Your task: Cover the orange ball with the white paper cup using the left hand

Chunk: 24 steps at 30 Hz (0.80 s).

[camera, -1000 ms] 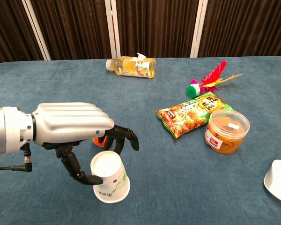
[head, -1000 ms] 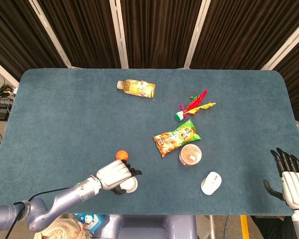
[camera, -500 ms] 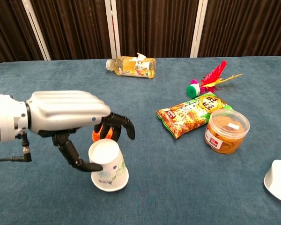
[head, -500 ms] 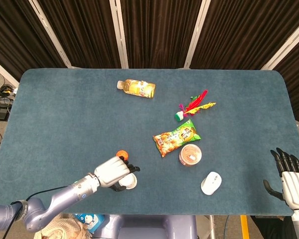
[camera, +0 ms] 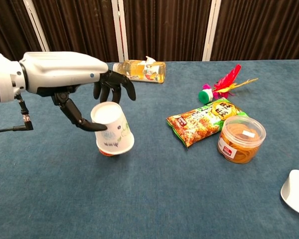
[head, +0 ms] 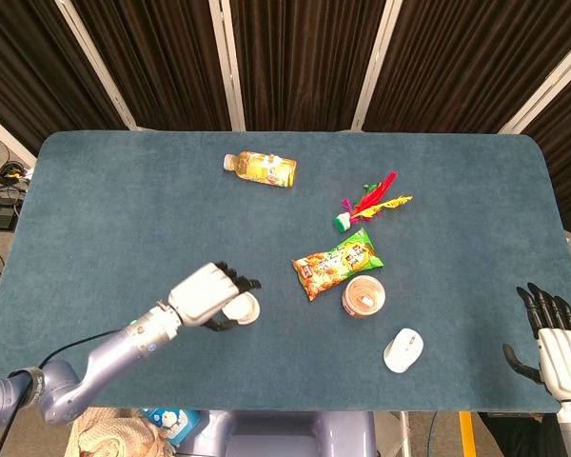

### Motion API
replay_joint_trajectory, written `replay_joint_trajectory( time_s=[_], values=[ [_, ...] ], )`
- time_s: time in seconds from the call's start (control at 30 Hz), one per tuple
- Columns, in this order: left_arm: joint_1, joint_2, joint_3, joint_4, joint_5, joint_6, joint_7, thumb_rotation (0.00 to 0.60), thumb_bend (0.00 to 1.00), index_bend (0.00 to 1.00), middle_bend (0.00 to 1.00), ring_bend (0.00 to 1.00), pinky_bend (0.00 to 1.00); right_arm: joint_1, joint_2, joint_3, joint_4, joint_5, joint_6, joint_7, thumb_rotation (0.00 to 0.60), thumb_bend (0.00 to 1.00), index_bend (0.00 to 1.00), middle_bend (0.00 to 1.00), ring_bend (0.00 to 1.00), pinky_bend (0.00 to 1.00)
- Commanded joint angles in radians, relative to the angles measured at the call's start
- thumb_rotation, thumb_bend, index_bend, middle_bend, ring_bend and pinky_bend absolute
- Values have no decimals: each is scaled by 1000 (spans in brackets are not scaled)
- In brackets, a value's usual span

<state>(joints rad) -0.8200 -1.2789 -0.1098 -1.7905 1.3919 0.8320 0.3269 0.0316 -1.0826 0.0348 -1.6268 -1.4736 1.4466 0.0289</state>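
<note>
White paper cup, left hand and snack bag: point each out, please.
white paper cup [camera: 112, 130], chest view, printed side wall.
left hand [camera: 65, 72], chest view, back shell.
snack bag [head: 337, 264], head view, front panel centre.

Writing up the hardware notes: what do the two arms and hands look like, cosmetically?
The left hand has a smooth silver-grey shell over its back with black fingers; a thin black cable hangs from its wrist. The left arm is metallic grey-lavender, segmented, with a dark cable along it. The right hand likewise shows a pale grey back shell with black fingers. No sleeves are visible.
</note>
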Motion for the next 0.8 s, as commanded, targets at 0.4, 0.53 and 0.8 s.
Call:
replay_joint_trajectory(
  time_s=[0.4,0.53,0.8],
  values=[
    [-8,-60,6,112,-65,-5,-19,600,326,231,428,395,393,-1,-1,-2,-1,-4,2,-3,600,346,0,0,0,26],
    [-13,-81,7,127,-75,-9,-20,600,326,232,428,395,393,1,-2,-1,0,-2,-1,-2,600,347,0,0,0,26],
    [-19,-82,25,137,-118,-32,7,600,193,180,313,310,364,4,-2,0,1,3,-8,0,600,347,0,0,0,26]
  ],
)
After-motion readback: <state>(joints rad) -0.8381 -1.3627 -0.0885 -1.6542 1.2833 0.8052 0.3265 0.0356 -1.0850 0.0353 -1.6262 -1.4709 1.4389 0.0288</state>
